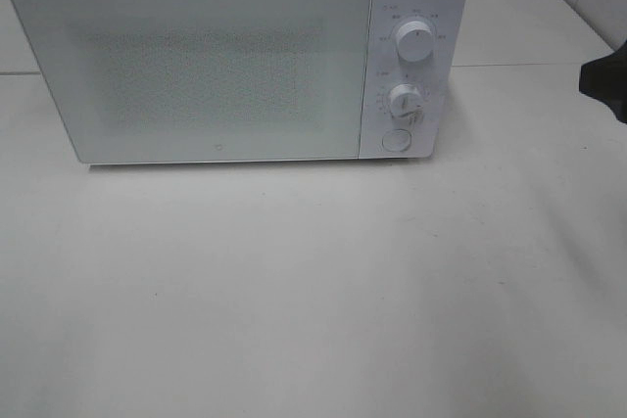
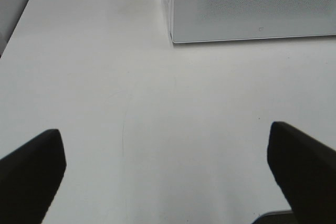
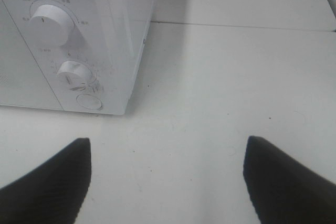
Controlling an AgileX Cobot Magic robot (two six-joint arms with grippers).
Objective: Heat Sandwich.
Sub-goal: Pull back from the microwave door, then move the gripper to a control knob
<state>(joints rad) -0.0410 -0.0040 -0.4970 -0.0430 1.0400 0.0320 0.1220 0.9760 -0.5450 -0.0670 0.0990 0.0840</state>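
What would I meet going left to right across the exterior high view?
Microwave door → control panel → bare white tabletop → dark arm part at the right edge.

High front view; low wrist views beside microwave [image 1: 196,66]

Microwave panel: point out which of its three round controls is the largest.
The top dial, highest on the microwave panel. It is wider than the middle dial and the flat round button beneath it.
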